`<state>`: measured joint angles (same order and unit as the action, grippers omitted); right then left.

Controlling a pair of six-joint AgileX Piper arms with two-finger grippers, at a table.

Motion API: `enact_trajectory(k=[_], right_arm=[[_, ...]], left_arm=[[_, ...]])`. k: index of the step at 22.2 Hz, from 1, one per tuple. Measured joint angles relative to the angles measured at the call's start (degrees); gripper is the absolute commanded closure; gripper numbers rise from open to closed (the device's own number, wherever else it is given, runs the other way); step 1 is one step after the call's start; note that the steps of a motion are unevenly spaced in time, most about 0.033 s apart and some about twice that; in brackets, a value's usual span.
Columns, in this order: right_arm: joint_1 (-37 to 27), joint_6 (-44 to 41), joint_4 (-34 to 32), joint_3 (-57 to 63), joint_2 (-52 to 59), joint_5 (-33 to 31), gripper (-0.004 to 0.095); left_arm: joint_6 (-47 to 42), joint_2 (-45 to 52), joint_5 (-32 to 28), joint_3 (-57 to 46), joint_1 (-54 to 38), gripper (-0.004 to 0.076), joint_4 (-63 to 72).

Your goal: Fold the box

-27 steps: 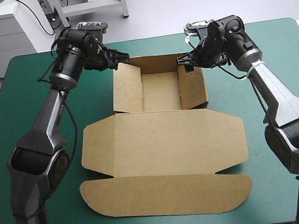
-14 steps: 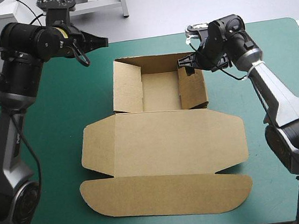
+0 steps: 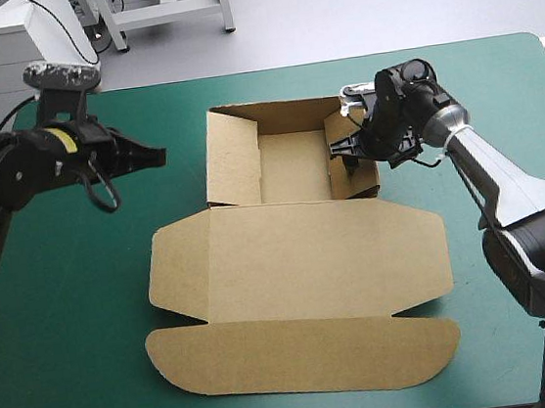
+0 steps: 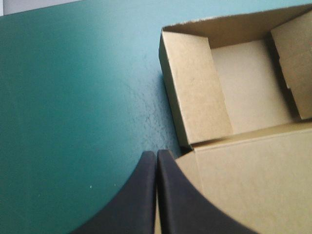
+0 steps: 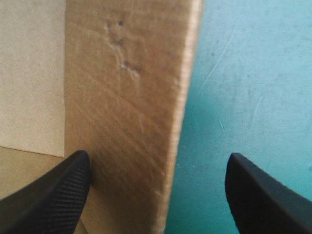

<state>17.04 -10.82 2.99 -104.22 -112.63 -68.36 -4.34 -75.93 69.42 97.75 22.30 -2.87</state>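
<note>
We log the box (image 3: 299, 260) on the teal-green cover (image 3: 85, 284), tray walls raised, lid flat. The right gripper (image 3: 350, 151), spread, straddles the box's right wall, probably to seat it. The left gripper (image 3: 157, 156), pressed together and empty, hangs left of the box, giving clearance.
</note>
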Motion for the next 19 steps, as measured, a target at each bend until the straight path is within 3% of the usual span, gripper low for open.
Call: enact_trajectory(k=[7,9,10,12,13,15,19], right_arm=[[0.0,1.6,2.4,2.5,-1.0,2.1,0.0207],[0.0,2.2,2.6,2.5,-1.0,2.3,0.0226],[0.0,2.7,2.6,2.5,-1.0,2.2,0.0278],[0.0,3.8,2.6,2.5,-1.0,1.5,0.0475],[0.0,3.9,2.6,2.5,-1.0,1.1,0.071],[0.0,4.5,2.6,2.5,-1.0,0.7,0.0913],[-0.1,5.4,2.5,1.9,-1.3,0.6,0.0928]], left_arm=[[0.1,12.0,-2.1,-15.0,0.0,0.0732,-0.1],[0.1,16.9,-5.4,-21.0,0.0,0.0732,-0.5],[0.1,20.0,-7.3,-24.6,0.0,0.0732,-0.8],[0.1,25.7,-9.6,-30.9,0.0,0.0732,-1.4],[0.1,28.6,-10.0,-34.1,0.0,0.0732,-1.5],[0.1,33.8,-11.0,-40.6,0.0,0.0732,-1.6],[0.1,43.2,-16.2,-52.0,0.0,0.0732,-0.3]])
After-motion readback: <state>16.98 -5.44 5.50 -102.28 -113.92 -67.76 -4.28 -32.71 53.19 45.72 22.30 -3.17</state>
